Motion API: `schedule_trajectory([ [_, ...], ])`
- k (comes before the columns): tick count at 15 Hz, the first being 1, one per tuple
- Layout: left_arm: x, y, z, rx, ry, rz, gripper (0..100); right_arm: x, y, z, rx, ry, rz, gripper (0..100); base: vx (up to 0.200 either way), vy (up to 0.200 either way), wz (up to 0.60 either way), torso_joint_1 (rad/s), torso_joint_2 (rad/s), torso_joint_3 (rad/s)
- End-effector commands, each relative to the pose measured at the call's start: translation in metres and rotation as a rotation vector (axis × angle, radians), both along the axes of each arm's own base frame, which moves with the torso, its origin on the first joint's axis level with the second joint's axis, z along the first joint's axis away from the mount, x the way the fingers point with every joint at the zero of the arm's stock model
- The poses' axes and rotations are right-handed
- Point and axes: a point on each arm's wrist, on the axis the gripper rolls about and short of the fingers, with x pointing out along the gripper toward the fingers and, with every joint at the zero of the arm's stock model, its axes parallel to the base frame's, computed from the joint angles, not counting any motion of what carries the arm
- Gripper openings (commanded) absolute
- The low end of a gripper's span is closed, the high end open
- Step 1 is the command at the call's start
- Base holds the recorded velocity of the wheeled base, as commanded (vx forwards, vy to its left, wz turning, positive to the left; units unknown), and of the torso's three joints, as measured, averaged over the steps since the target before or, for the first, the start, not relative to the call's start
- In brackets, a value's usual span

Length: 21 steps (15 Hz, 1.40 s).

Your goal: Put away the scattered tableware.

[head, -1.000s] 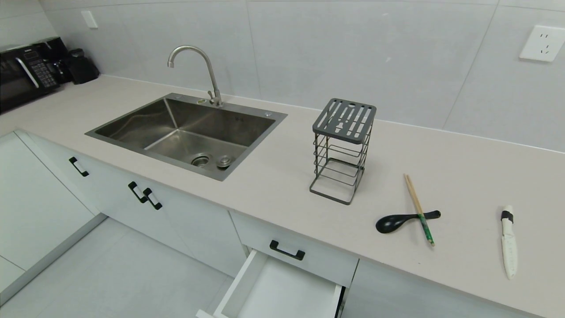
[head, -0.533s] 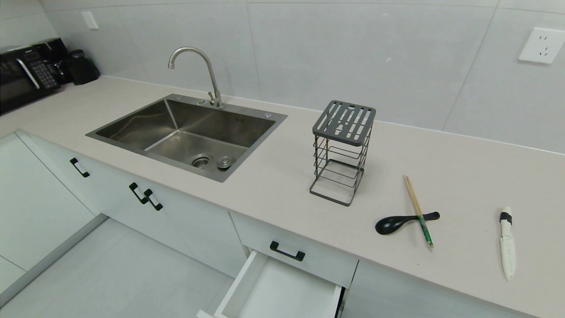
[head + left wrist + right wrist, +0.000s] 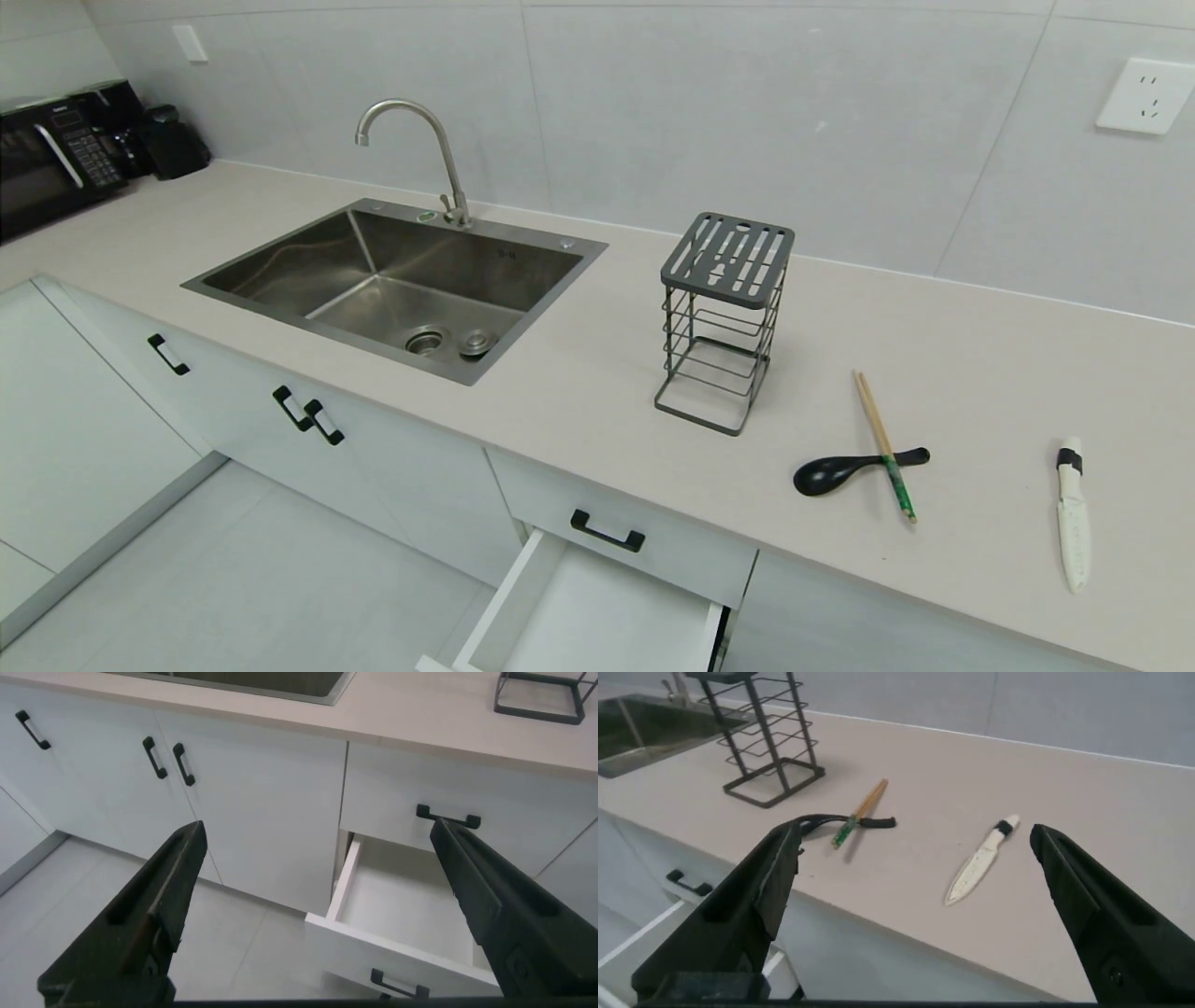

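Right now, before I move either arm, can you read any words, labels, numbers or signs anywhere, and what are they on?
No text can be read.
On the microwave panel: print too small to read.
On the sink back wall: a small mark, too blurred to read.

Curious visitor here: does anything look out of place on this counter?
Yes. The chopsticks lie crossed over the black spoon, a white knife lies loose to their right, and a drawer below hangs open.

one spoon (image 3: 827,475), one knife (image 3: 1074,518), two chopsticks (image 3: 875,420)
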Motion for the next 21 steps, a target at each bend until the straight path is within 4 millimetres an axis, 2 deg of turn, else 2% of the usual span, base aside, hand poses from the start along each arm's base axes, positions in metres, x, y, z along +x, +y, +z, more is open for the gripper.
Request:
schedule_trajectory([
  [1, 0.0, 0.0, 0.0, 0.0, 0.001, 0.0, 100, 0.003, 0.002, 0.032, -0.035, 0.035, 0.077, 100, 0.0, 0.0, 0.0, 0.0, 0.0, 0.0],
  [4, 0.0, 0.0, 0.0, 0.0, 0.001, 0.0, 100, 0.009, 0.004, 0.042, -0.053, 0.104, 0.152, 100, 0.0, 0.0, 0.0, 0.0, 0.0, 0.0],
  [5, 0.0, 0.0, 0.0, 0.0, 0.001, 0.0, 100, 0.022, 0.005, 0.051, -0.083, 0.173, 0.197, 100, 0.0, 0.0, 0.0, 0.0, 0.0, 0.0],
  [6, 0.0, 0.0, 0.0, 0.0, 0.001, 0.0, 100, 0.026, 0.005, 0.054, -0.093, 0.188, 0.212, 100, 0.0, 0.0, 0.0, 0.0, 0.0, 0.0],
  [11, 0.0, 0.0, 0.0, 0.0, 0.001, 0.0, 100, 0.077, 0.006, 0.064, -0.114, 0.418, 0.298, 100, 0.0, 0.0, 0.0, 0.0, 0.0, 0.0],
  [14, 0.0, 0.0, 0.0, -0.002, 0.001, 0.002, 100, 0.116, 0.016, 0.07, -0.146, 0.543, 0.386, 100, 0.0, 0.0, 0.0, 0.0, 0.0, 0.0],
  [17, 0.0, 0.0, 0.0, -0.002, 0.001, 0.002, 100, 0.151, 0.027, 0.064, -0.167, 0.676, 0.384, 100, 0.0, 0.0, 0.0, 0.0, 0.0, 0.0],
  [21, 0.0, 0.0, 0.0, -0.002, 0.001, 0.002, 100, 0.186, 0.034, 0.048, -0.165, 0.748, 0.383, 100, 0.0, 0.0, 0.0, 0.0, 0.0, 0.0],
])
